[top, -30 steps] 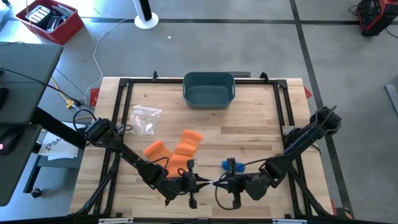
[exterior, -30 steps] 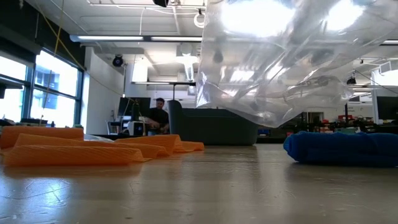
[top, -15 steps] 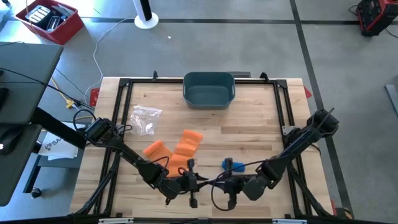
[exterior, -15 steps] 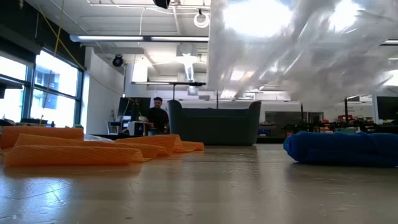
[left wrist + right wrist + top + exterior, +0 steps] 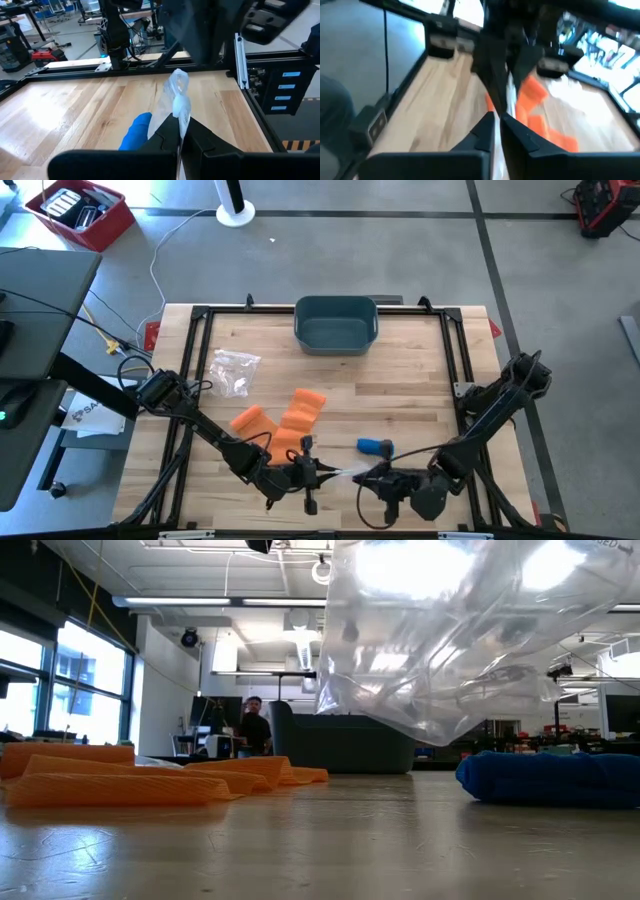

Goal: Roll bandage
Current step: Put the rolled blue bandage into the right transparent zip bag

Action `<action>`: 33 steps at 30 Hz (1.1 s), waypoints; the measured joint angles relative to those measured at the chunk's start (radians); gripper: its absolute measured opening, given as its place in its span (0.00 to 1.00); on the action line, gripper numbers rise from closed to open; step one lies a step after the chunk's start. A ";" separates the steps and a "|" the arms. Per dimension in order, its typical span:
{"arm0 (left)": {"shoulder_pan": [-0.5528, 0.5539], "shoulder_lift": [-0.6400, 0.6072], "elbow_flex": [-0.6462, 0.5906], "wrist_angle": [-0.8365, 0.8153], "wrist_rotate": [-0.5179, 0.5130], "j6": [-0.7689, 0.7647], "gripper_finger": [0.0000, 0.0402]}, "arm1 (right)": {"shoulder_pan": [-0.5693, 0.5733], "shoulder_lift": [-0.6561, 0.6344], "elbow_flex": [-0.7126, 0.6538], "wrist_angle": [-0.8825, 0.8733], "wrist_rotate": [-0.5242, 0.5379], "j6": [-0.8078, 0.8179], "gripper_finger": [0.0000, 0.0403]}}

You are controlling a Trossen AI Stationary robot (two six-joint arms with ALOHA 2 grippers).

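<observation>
Both grippers, left (image 5: 312, 475) and right (image 5: 372, 478), are close together at the bench's (image 5: 400, 380) 6 o'clock edge, the left's fingers pinched shut on a clear plastic wrapper (image 5: 177, 97), the right's just off it and starting to open; blue bandage roll (image 5: 375, 446) lies just behind

Bright, even overhead light; ceiling glare through the clear bag (image 5: 450, 630); right wrist view blurred, perhaps by motion.

The right tool (image 5: 385, 480) has drawn back toward the bench's near edge and a little rightward, off the blue bandage roll (image 5: 374, 446), which now lies uncovered. In the low view the clear plastic bag (image 5: 450, 630) hangs slack.
</observation>
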 joint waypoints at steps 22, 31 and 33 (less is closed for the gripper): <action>0.000 0.000 0.000 -0.001 0.000 -0.008 0.00 | -0.058 -0.068 0.000 -0.373 -0.028 0.254 0.31; -0.002 0.000 0.000 -0.001 0.021 -0.008 0.00 | -0.114 -0.067 0.000 -0.372 -0.271 0.236 0.29; -0.002 0.000 0.000 -0.002 0.022 -0.008 0.00 | -0.117 -0.067 0.000 -0.375 -0.246 0.239 0.26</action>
